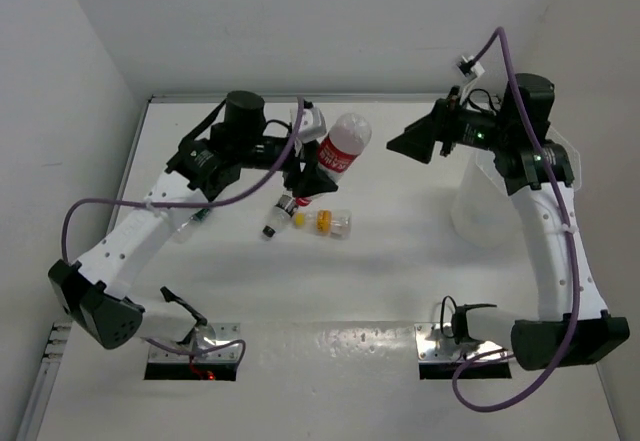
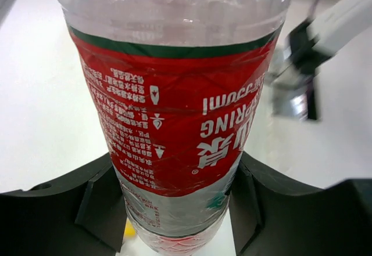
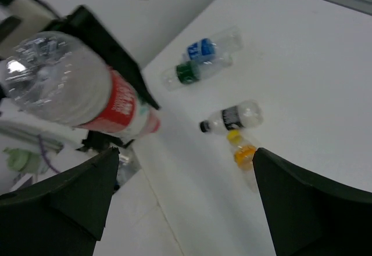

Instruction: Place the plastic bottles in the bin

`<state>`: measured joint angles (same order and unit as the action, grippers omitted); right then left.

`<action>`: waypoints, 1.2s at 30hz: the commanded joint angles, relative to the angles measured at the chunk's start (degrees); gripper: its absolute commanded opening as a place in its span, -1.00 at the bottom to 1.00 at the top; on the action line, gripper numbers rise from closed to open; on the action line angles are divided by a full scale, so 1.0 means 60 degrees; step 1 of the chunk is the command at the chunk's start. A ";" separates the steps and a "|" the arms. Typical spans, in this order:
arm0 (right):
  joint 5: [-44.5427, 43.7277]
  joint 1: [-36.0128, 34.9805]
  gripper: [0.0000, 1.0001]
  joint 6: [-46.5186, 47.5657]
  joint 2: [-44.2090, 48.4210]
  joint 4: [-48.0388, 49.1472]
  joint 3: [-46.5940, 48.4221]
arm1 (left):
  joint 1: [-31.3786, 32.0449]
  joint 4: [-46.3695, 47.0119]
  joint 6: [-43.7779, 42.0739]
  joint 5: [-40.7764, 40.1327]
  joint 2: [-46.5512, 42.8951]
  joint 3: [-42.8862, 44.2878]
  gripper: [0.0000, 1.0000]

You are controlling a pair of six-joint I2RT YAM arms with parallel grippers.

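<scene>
My left gripper [image 1: 308, 176] is shut on a clear bottle with a red label [image 1: 340, 151] and holds it tilted above the table, base pointing toward the right arm. In the left wrist view the bottle [image 2: 180, 122] fills the frame between the two black fingers [image 2: 99, 209]. My right gripper [image 1: 415, 146] is open and empty, raised and facing the held bottle [image 3: 87, 93]. The translucent white bin [image 1: 488, 201] stands at the right, partly under the right arm. On the table lie a black-labelled bottle [image 1: 275, 219] and a yellow-orange one [image 1: 330, 222].
The right wrist view also shows a blue-labelled bottle [image 3: 212, 44] and a green-labelled one [image 3: 195, 71] lying side by side farther off, plus the black-labelled [image 3: 232, 118] and yellow [image 3: 243, 151] bottles. White walls close the table at back and left.
</scene>
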<state>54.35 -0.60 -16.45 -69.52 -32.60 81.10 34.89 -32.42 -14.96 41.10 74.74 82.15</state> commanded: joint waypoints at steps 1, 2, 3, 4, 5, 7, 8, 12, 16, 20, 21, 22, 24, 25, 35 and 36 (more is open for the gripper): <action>0.0858 -0.0719 0.92 -0.2685 -0.0059 0.3159 -0.0055 | -0.0439 0.1793 0.3568 0.2682 0.0696 0.0400 -0.70; 0.0917 -0.0923 0.95 -0.2983 -0.0132 0.4105 -0.0084 | -0.0570 0.2250 0.4070 0.3280 0.0814 0.0400 -0.72; 0.1077 -0.0940 0.95 -0.3566 -0.0307 0.4390 -0.0055 | -0.0572 0.2748 0.4569 0.3533 0.0902 0.0400 -0.72; 0.1151 -0.1027 0.95 -0.4094 -0.0367 0.4683 -0.0026 | -0.0659 0.3826 0.5574 0.3738 0.1019 0.0226 -0.72; 0.1225 -0.1057 0.98 -0.4520 -0.0425 0.5353 0.0004 | -0.0660 0.4301 0.5990 0.4002 0.1020 -0.0008 -0.72; 0.1284 -0.1101 0.98 -0.4772 -0.0616 0.5784 0.0091 | -0.0747 0.5165 0.6795 0.4107 0.1122 -0.0126 -0.72; 0.1313 -0.1203 0.98 -0.4802 -0.0674 0.5988 0.0150 | -0.0747 0.5358 0.6974 0.4107 0.1122 -0.0127 -0.72; 0.1080 -0.1569 0.98 -0.4336 -0.0923 0.5568 0.0297 | -0.0747 0.5961 0.7518 0.4282 0.1298 -0.0127 -0.72; 0.0787 -0.1746 0.98 -0.4362 -0.1245 0.5463 0.0238 | -0.0747 0.6049 0.7606 0.4282 0.1298 -0.0127 -0.70; 0.0771 -0.1746 0.98 -0.4948 -0.1422 0.6120 0.0311 | -0.0747 0.6151 0.7606 0.4107 0.1298 -0.0127 -0.64; 0.0815 -0.1775 0.98 -0.5210 -0.1465 0.6397 0.0355 | -0.0747 0.6064 0.7606 0.4107 0.1298 -0.0243 -0.64; 0.0844 -0.1775 0.98 -0.5445 -0.1524 0.6487 0.0413 | -0.0747 0.6063 0.7606 0.4020 0.1385 -0.0331 -0.60; 0.0873 -0.1818 0.98 -0.5608 -0.1612 0.6882 0.0414 | -0.0747 0.6063 0.7606 0.4019 0.1473 -0.0332 -0.60; 0.0859 -0.1848 0.98 -0.5695 -0.1612 0.6970 0.0414 | -0.0747 0.6063 0.7606 0.4019 0.1474 -0.0332 -0.58; 0.0874 -0.2375 0.49 -0.5139 -0.1978 0.6503 0.0531 | -0.0747 0.6781 0.8249 0.4107 0.2016 -0.0142 -0.55; 0.0859 -0.2375 0.36 -0.5125 -0.2051 0.6488 0.0589 | -0.0747 0.6781 0.8250 0.4107 0.2016 -0.0142 -0.43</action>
<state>60.07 -14.44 -48.03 -81.10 5.43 81.91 30.50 4.08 32.86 64.14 87.11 80.27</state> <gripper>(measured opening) 0.715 0.630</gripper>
